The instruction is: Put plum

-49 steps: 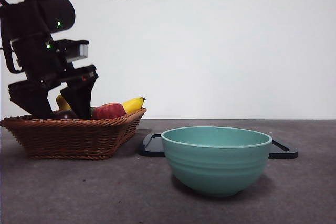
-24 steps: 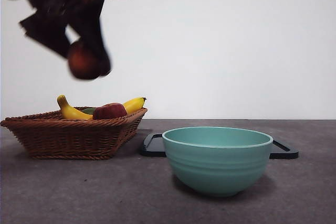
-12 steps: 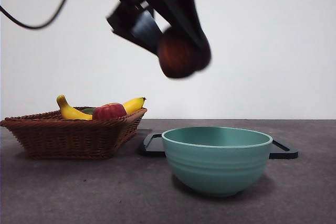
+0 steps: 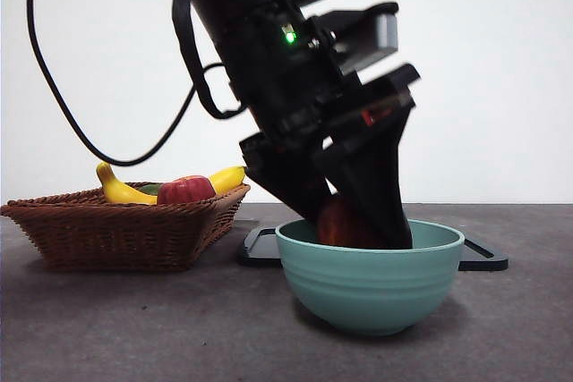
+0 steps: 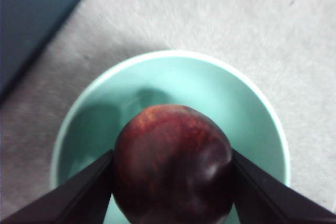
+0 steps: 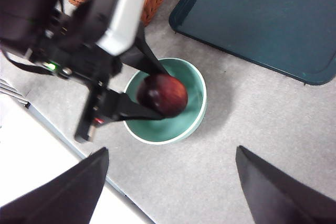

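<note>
Listing, left to right across the front view:

Basket: wicker, well apart from the bowl; holds two bananas and an apple, with something green between them, too hidden to name.

Tray: dark, flat, lying just behind the bowl; bare in the right wrist view.

Left gripper: reaching down into the bowl from above; jaws closed partway, pressed against opposite sides of the plum.

Plum: dark maroon, glossy; clamped between the jaws, inside the bowl's rim. Whether it touches the bowl's floor cannot be told.

Bowl: pale green, standing on the table; nothing else seen in it.

Right gripper: waiting high over the table, jaws spread wide, holding nothing.

Risk, early release: if the plum hangs above the floor, it would likely drop, bounce or roll up the curved wall; being round and smooth, it may settle off-centre.

Risk, bowl shift: the lower jaw sits close to the near wall in the front view; opening wider or lifting at a slant could nudge or tip the bowl.

Risk, sticking: a glossy fruit squeezed hard may cling to one jaw and be dragged out on withdrawal.

Risk, bruising: pressing further down against the floor could mark the fruit.

Writing, brands, labels: none legible anywhere; only green indicator lights on the arm and a red one on the left gripper.
</note>
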